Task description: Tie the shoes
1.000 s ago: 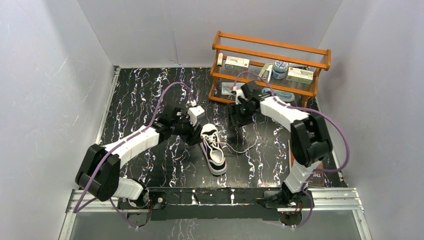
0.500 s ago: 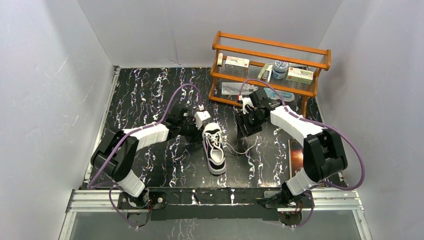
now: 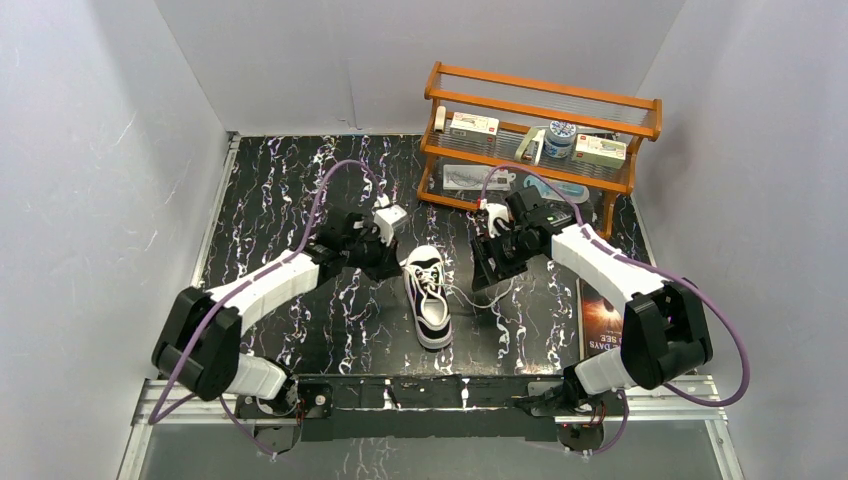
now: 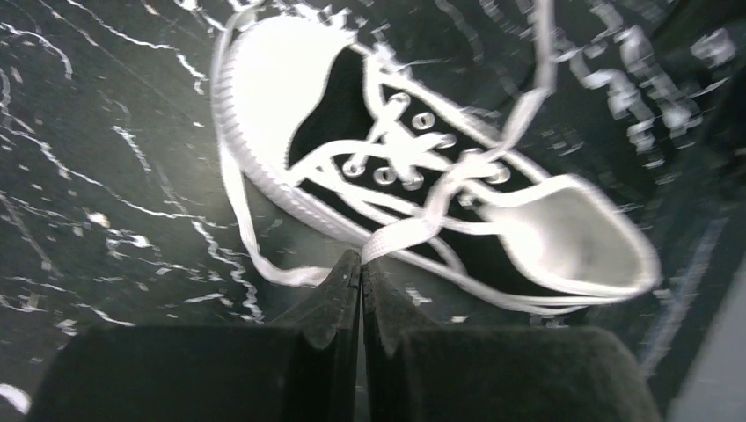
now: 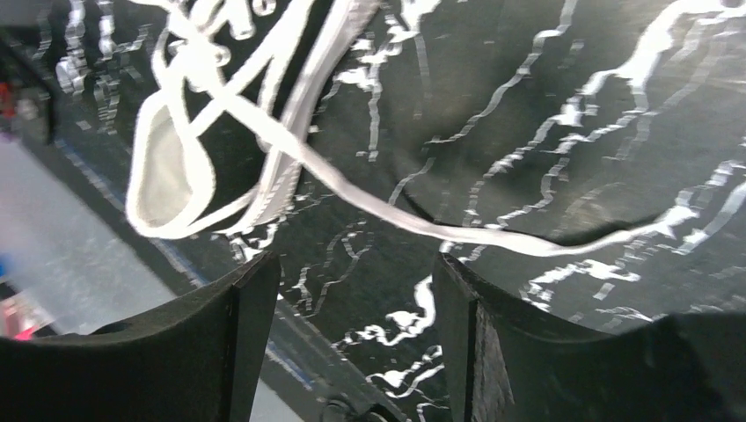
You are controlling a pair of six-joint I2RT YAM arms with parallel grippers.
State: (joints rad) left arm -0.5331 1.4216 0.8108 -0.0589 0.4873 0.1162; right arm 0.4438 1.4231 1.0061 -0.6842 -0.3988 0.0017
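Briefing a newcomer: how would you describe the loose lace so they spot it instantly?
On the marbled table, find the black sneaker. The loose lace trails from it over the table below the open right tool; the other lace is pinched in the left tool.

On the black, white-veined counter (image 3: 280, 200), toward the camera from the right end of the orange wooden shelf rack (image 3: 545, 105), lies a dark printed book or magazine cover (image 3: 603, 322). From the top view its pale capitals "DAYS" and, a line lower, "SEE" can be made out. The rest of its lettering is too small or hidden. On the rack itself, a white carton with red print (image 3: 473, 124) at the left end, a blue-lidded round jar (image 3: 560, 135) and a second white carton (image 3: 600, 150) at the right end carry labels too small to read.
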